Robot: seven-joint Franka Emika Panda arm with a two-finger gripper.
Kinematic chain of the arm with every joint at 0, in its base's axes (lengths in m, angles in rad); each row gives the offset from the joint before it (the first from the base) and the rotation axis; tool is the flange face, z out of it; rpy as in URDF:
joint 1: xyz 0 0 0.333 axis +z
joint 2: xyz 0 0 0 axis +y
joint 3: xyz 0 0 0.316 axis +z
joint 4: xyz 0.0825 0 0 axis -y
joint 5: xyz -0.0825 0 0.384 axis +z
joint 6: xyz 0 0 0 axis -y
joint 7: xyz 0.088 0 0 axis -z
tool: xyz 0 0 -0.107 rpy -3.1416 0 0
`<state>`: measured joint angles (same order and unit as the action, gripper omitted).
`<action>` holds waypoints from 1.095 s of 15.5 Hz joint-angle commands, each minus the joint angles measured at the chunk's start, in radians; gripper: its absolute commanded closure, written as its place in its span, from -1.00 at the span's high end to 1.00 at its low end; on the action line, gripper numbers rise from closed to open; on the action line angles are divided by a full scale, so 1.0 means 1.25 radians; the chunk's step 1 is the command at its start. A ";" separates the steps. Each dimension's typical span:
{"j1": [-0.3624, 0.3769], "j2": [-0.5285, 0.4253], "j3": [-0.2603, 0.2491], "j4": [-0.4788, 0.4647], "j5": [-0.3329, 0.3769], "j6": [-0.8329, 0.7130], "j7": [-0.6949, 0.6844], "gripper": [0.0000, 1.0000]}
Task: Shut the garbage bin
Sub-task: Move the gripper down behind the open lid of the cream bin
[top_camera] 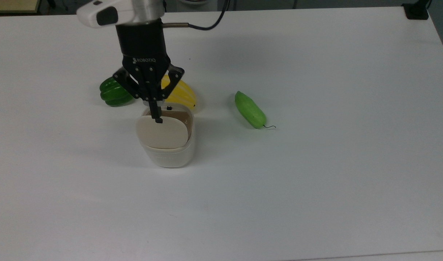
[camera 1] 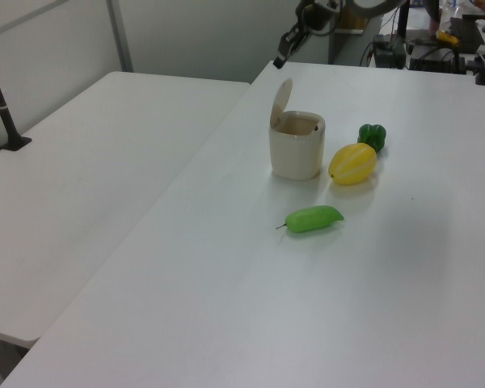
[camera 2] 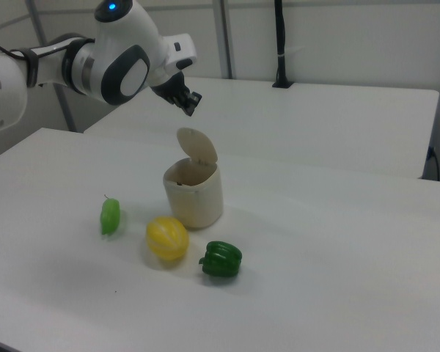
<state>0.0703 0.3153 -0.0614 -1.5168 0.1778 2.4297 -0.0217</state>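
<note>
The cream-white garbage bin [top_camera: 168, 156] stands on the white table [top_camera: 315, 181] with its beige lid [top_camera: 162, 133] raised on its hinge. The bin [camera 1: 296, 152] and upright lid [camera 1: 281, 97] also show in the left view. The bin's inside can be seen below the lid [camera 2: 198, 147] in the right view. My gripper [top_camera: 158, 118] hangs in the air above the lid's top edge with its black fingers pressed together and nothing between them. In the left view the gripper [camera 1: 279, 61] is a little above the lid, apart from it. The right view shows the gripper [camera 2: 189, 108] just over the lid.
A yellow melon [top_camera: 182, 95] and a green pepper [top_camera: 110, 95] lie close behind the bin in the top view, partly covered by my arm. A green cucumber [top_camera: 249, 109] lies to the top view's right. A second white table [camera 1: 81, 178] adjoins in the left view.
</note>
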 commanded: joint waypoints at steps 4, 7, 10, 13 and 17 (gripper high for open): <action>0.012 0.045 -0.006 0.030 0.006 0.017 0.011 -1.00; 0.005 0.042 -0.015 0.029 0.001 0.003 0.004 -1.00; -0.006 0.039 -0.013 0.028 0.005 -0.073 -0.007 -1.00; -0.010 0.032 -0.012 0.029 0.015 -0.186 -0.040 -1.00; -0.007 0.021 -0.013 0.029 0.014 -0.272 -0.038 -1.00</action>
<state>0.0546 0.3654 -0.0700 -1.4755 0.1777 2.1817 -0.0379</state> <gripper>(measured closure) 0.991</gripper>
